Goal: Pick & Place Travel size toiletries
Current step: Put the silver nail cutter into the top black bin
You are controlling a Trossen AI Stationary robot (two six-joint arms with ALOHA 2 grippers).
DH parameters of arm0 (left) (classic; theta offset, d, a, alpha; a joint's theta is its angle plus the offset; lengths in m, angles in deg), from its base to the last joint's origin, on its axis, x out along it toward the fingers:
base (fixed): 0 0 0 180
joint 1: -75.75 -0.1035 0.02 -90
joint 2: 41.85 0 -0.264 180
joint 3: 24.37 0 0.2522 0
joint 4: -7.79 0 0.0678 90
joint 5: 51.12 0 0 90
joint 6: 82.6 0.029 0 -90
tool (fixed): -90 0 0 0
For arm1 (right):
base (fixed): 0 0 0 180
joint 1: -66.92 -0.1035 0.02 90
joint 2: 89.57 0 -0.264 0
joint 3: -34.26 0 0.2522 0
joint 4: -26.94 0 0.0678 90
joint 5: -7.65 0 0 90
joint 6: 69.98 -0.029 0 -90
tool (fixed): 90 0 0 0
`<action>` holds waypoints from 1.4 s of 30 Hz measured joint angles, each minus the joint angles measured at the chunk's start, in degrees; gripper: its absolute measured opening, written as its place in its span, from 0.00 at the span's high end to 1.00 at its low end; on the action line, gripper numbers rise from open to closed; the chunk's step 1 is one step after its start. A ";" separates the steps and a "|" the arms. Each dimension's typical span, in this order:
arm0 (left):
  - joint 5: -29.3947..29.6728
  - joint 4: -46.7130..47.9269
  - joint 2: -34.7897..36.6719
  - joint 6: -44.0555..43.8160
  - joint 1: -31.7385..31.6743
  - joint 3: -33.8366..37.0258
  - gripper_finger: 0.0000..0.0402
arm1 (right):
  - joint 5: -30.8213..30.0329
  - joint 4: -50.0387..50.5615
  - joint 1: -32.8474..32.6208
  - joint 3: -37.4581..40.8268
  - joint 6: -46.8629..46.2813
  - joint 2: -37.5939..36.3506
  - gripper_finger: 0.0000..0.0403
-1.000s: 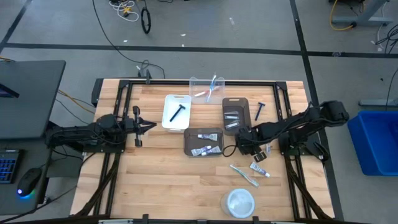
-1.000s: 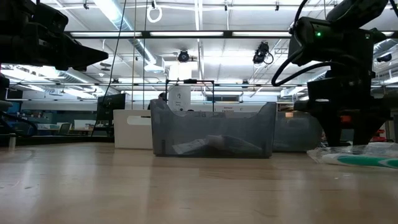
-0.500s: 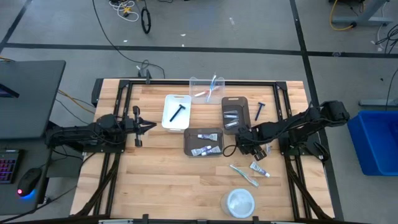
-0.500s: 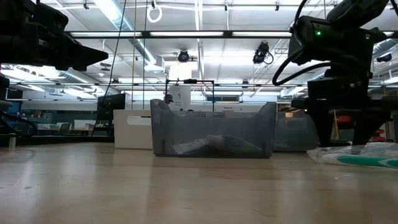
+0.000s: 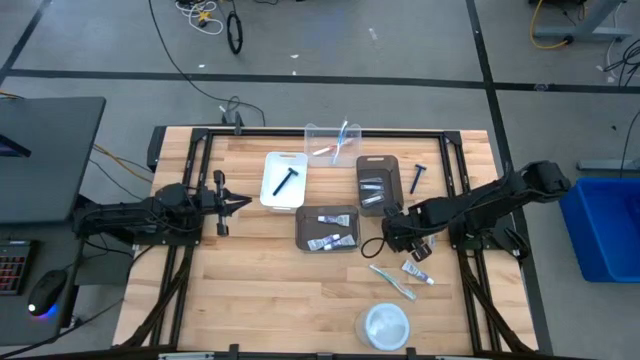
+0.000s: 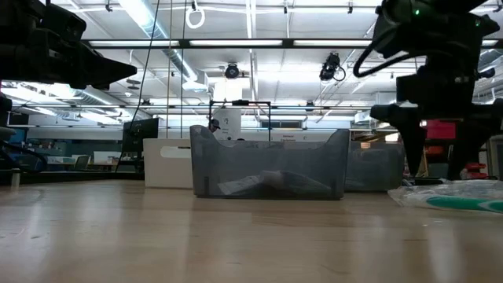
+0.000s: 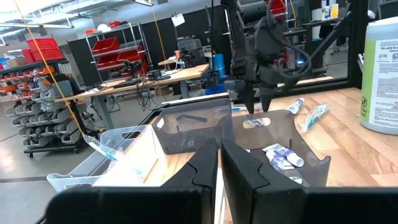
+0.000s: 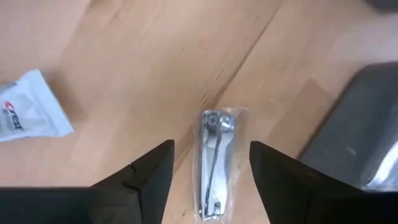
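A small silvery nail clipper in a clear wrapper [image 8: 213, 163] lies flat on the wooden table. My right gripper [image 8: 210, 147] [image 5: 400, 233] hangs open above it, pointing down, one finger on either side and clear of it. A white toothpaste tube [image 8: 28, 115] [image 5: 417, 270] and a toothbrush [image 5: 392, 281] lie on the table nearby, and a black razor [image 5: 417, 178] lies farther back. My left gripper [image 5: 243, 203] [image 7: 219, 167] waits shut and level over the table's left part.
A dark grey bin [image 5: 327, 229] with toothpaste tubes stands just left of the right gripper. Another dark grey bin [image 5: 378, 185], a white bin [image 5: 283, 180] with a razor and a clear bin [image 5: 333, 143] with toothbrushes stand behind it. A round white dish [image 5: 385, 325] sits near the front edge.
My right gripper has spread its fingers wider and risen a little above the table, staying over the same spot. The left arm has kept still.
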 joint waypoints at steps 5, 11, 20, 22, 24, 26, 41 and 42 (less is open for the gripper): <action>0.02 0.00 0.01 0.02 0.00 -0.01 0.93 | 0.00 0.50 -2.80 -0.57 -1.23 0.02 0.47; 0.02 -0.02 0.02 0.02 0.02 0.00 0.93 | -1.40 3.55 -3.90 -3.06 -0.75 4.44 0.45; 0.00 0.00 0.02 0.02 0.01 -0.02 0.93 | -3.92 3.40 -3.87 -5.48 2.17 11.52 0.42; 0.02 0.00 0.02 0.02 0.00 -0.02 0.93 | -4.42 2.92 -3.43 -5.56 2.88 12.12 0.43; 0.02 0.00 0.02 0.02 0.00 -0.02 0.93 | -4.48 2.84 -2.88 -5.56 3.81 12.43 0.44; 0.02 0.00 0.02 0.02 0.02 -0.02 0.93 | -4.48 2.82 -2.21 -5.56 4.34 12.47 0.45; 0.02 0.00 0.01 0.02 0.01 -0.01 0.93 | 0.03 1.80 0.33 -4.51 8.29 12.53 0.52; 0.01 0.00 0.01 0.02 0.02 -0.02 0.93 | 0.02 1.79 0.35 -4.50 8.30 12.56 0.53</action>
